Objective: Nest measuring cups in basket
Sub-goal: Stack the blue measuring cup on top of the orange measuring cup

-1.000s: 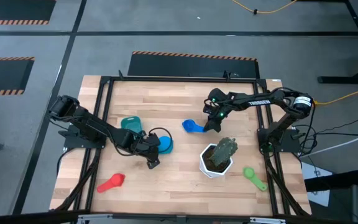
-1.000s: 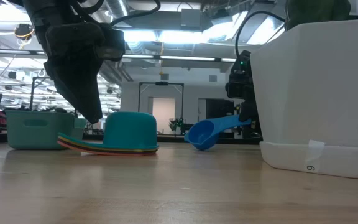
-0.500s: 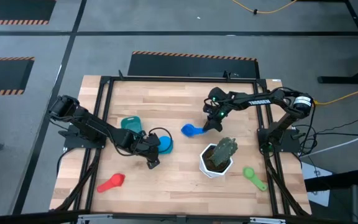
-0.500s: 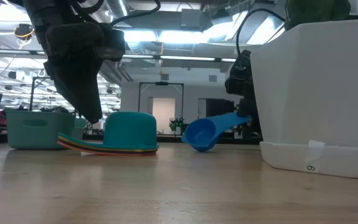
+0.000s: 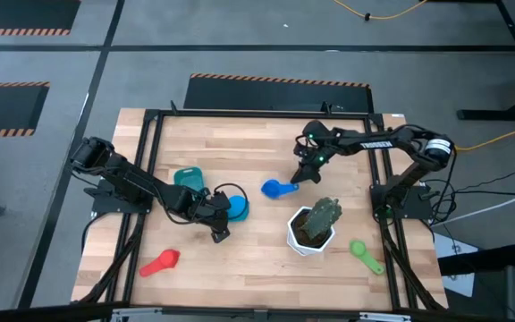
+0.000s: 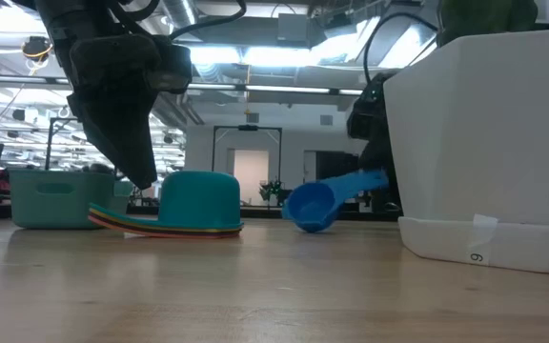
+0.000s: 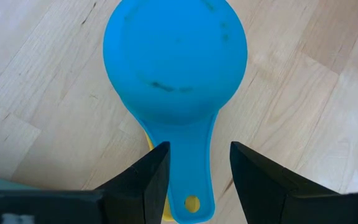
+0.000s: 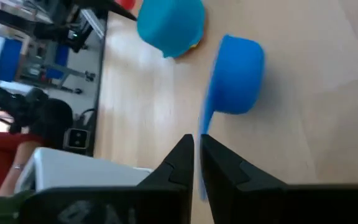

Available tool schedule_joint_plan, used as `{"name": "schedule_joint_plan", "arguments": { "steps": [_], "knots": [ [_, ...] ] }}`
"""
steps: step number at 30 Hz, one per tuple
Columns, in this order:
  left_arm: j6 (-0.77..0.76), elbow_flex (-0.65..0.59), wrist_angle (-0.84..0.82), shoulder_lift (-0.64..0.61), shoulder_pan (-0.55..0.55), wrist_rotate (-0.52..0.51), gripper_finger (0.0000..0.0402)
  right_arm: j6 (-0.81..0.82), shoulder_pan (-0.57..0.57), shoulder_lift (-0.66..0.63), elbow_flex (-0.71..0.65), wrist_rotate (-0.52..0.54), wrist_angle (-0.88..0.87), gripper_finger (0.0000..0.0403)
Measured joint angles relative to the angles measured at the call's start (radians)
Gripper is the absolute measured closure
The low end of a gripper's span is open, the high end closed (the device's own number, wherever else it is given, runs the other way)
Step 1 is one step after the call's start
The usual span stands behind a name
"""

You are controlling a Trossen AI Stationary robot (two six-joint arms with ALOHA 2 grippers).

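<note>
Right hand (image 5: 308,175) pinches the handle of a small blue cup (image 5: 277,188), bowl tilted above the desk (image 5: 257,246). Left hand (image 5: 219,234) spread over the stacked cups (image 5: 237,207).

My table (image 5: 240,134) is a light wooden butcher-block top. On it sit a teal basket (image 5: 189,178), a stack of measuring cups (image 5: 236,207) upside down just beside it, a red cup (image 5: 160,262) near the front left corner, a green cup (image 5: 365,253) front right, and a white plant pot (image 5: 300,239).
</note>
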Motion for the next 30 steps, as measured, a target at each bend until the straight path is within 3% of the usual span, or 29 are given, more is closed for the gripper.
{"name": "schedule_joint_plan", "arguments": {
  "steps": [16, 22, 30],
  "knots": [
    [0.000, 0.000, 0.000, 0.000, 0.000, 0.000, 0.0241, 0.074, -0.077, -0.016, 0.000, -0.214, -0.001, 0.0369],
    [0.000, 0.000, 0.000, 0.000, 0.000, 0.000, 0.0241, 0.075, -0.096, -0.059, 0.009, -0.203, 0.052, 0.0369],
    [0.000, 0.000, 0.000, 0.000, 0.000, 0.000, 0.0241, 0.074, -0.151, -0.245, 0.137, -0.048, 0.047, 0.0370]
  ]
}}
